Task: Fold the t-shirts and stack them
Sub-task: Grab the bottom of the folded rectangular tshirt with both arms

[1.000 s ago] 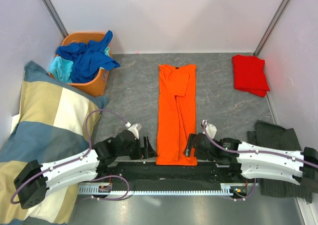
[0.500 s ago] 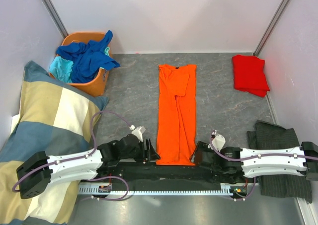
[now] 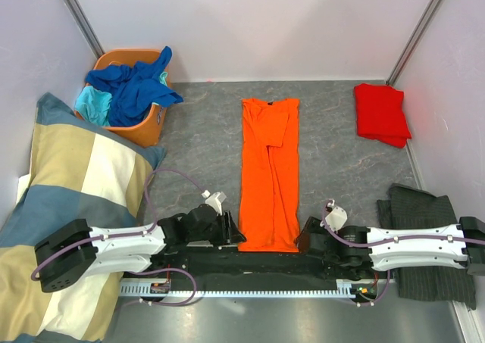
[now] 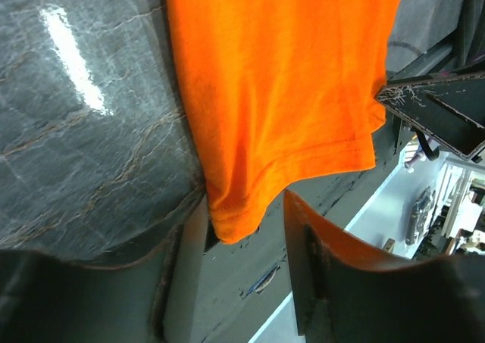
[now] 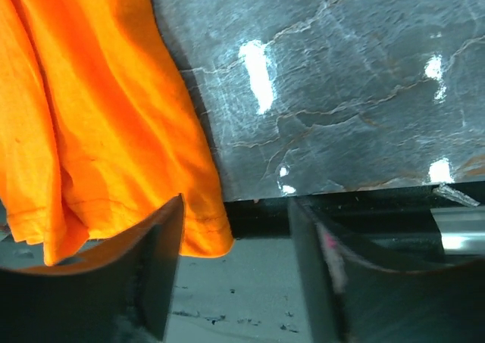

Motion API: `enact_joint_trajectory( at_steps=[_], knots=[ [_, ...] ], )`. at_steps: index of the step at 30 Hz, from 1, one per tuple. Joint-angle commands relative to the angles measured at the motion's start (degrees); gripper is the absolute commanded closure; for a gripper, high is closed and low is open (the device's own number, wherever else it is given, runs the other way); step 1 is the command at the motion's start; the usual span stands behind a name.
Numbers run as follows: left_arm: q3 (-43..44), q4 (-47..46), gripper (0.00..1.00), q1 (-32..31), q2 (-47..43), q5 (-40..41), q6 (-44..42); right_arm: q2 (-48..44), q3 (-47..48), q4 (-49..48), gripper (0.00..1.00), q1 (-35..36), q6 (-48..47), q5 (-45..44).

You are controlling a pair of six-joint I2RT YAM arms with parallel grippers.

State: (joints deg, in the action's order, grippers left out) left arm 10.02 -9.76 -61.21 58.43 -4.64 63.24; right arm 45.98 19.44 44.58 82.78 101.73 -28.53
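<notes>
A bright orange t-shirt (image 3: 269, 173) lies as a long narrow strip down the middle of the grey table, its hem hanging over the near edge. My left gripper (image 3: 233, 233) sits at the hem's left corner. In the left wrist view that gripper (image 4: 246, 263) is open, with the orange hem corner (image 4: 235, 218) just inside its fingertips. My right gripper (image 3: 305, 241) sits at the hem's right corner. Seen from the right wrist, it (image 5: 235, 260) is open too, with the orange corner (image 5: 204, 233) beside its left finger. A folded red t-shirt (image 3: 381, 113) lies at the back right.
An orange basket (image 3: 149, 128) at the back left holds royal blue shirts (image 3: 136, 85) and a turquoise one (image 3: 95, 104). A checked blanket (image 3: 76, 191) covers the left side. A dark grey cloth (image 3: 420, 214) lies at the right, behind the right arm.
Both grippers have shifted a little along the table's near edge at the orange hem's corners. Their jaws have narrowed around those corners.
</notes>
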Motion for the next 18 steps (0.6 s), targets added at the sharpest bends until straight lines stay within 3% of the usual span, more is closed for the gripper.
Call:
enact_joint_trajectory(
  at_steps=[1,5,13,18],
  knots=[
    [-1.58,1.67,0.57,-0.31,2.03,1.40,0.21,-0.45,-0.98,-1.60,0.38,0.36,1.01,-1.44],
    [-2.02,1.15,0.69,-0.31,1.95,1.22,0.30,0.34,-1.25,-3.62,0.41,0.45,0.22,-1.17],
    [-1.94,0.97,0.76,-0.31,2.21,0.86,0.30,1.84,-1.51,-6.43,0.43,0.36,-1.01,-0.65],
    [-2.20,0.97,0.80,-0.31,2.12,0.78,0.39,1.93,-2.30,-8.28,0.61,0.45,-1.19,-0.38]
  ],
)
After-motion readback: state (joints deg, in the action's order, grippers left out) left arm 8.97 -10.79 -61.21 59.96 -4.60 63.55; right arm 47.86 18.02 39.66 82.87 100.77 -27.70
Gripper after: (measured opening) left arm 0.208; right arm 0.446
